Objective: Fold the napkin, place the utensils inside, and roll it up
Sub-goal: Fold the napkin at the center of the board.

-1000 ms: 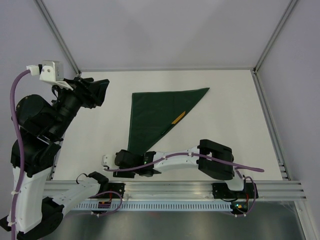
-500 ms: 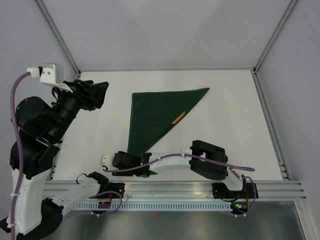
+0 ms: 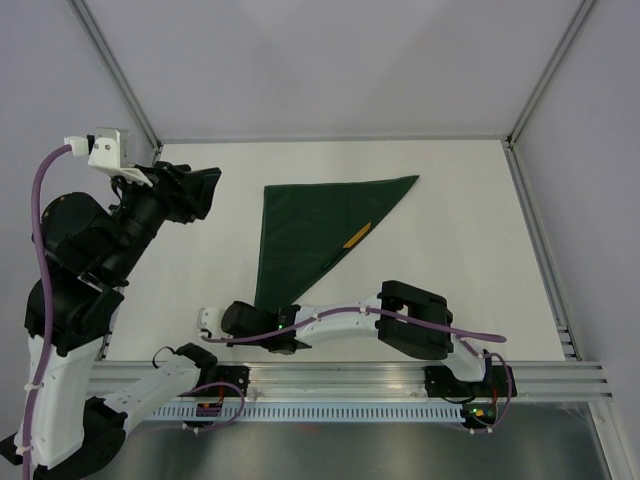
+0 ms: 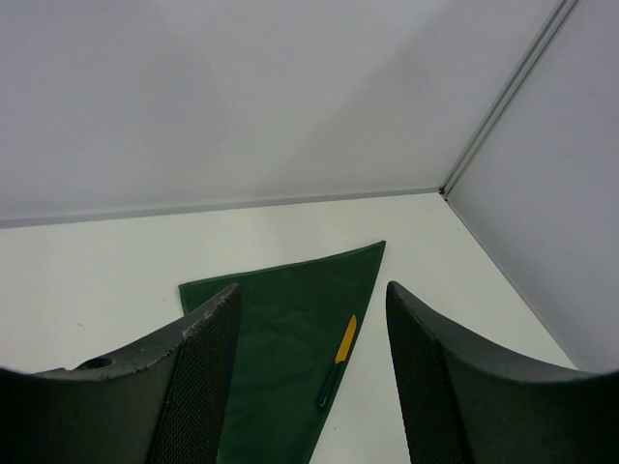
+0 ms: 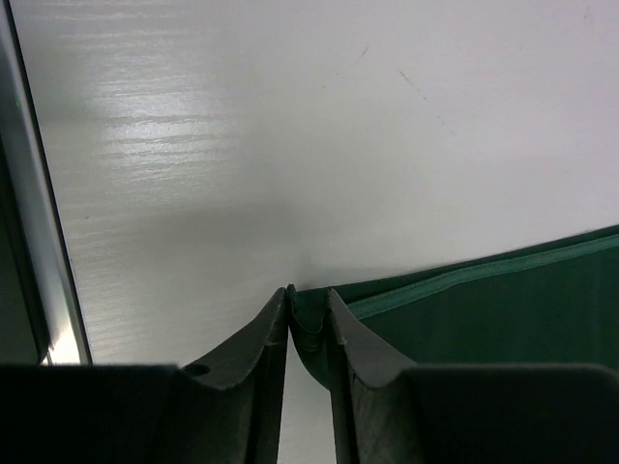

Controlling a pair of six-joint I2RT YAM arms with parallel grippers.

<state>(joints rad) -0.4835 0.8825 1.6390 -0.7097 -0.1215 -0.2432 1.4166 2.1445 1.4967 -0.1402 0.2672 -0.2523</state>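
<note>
The dark green napkin (image 3: 315, 230) lies folded into a triangle on the white table, one point toward the near edge. A small orange-yellow utensil (image 3: 357, 236) with a dark handle lies on it by the right diagonal edge. My right gripper (image 3: 264, 314) is shut on the napkin's near corner; the right wrist view shows the fabric (image 5: 503, 319) pinched between the fingers (image 5: 309, 304). My left gripper (image 3: 205, 190) is open and empty, raised at the far left. Its wrist view shows the napkin (image 4: 280, 329) and utensil (image 4: 344, 340) between the spread jaws (image 4: 311, 292).
A metal rail (image 3: 350, 378) runs along the near table edge just in front of the right gripper. The enclosure's walls and frame posts (image 3: 530, 190) bound the table at the back and sides.
My right arm has shifted a little to the left along the near edge, and its gripper has closed on the corner. My left arm has barely moved. The napkin's shape looks unchanged.
</note>
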